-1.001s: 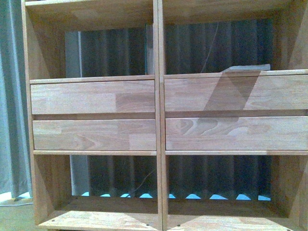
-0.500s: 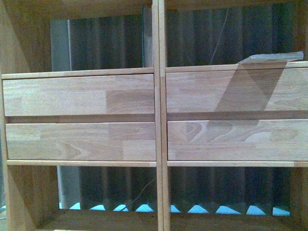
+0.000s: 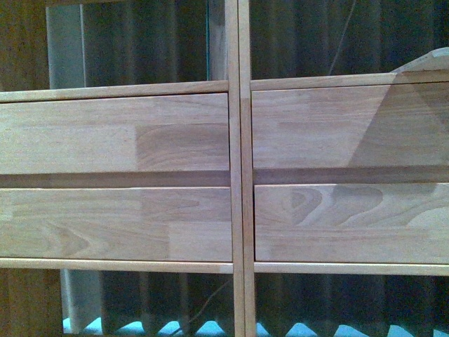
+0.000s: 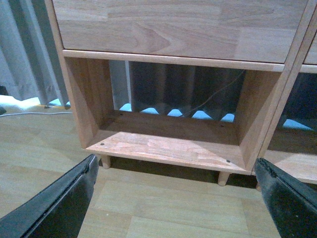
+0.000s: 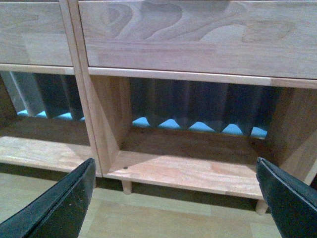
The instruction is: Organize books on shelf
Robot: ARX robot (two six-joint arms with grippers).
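Two empty black hands, left hand (image 4: pixel 174 160) and right hand (image 5: pixel 175 161), spread wide. The tall light-wood shelf (image 3: pixel 237 210) looms closer than a second ago. The pale flat book (image 3: pixel 429 60) sits in its upper-right compartment, so I'd guess we're approaching.

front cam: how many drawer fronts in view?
4. Upper left drawer front with lower left drawer front beneath it; upper right drawer front with lower right drawer front beneath it. Outer ends are cropped; more may lie outside the frame.
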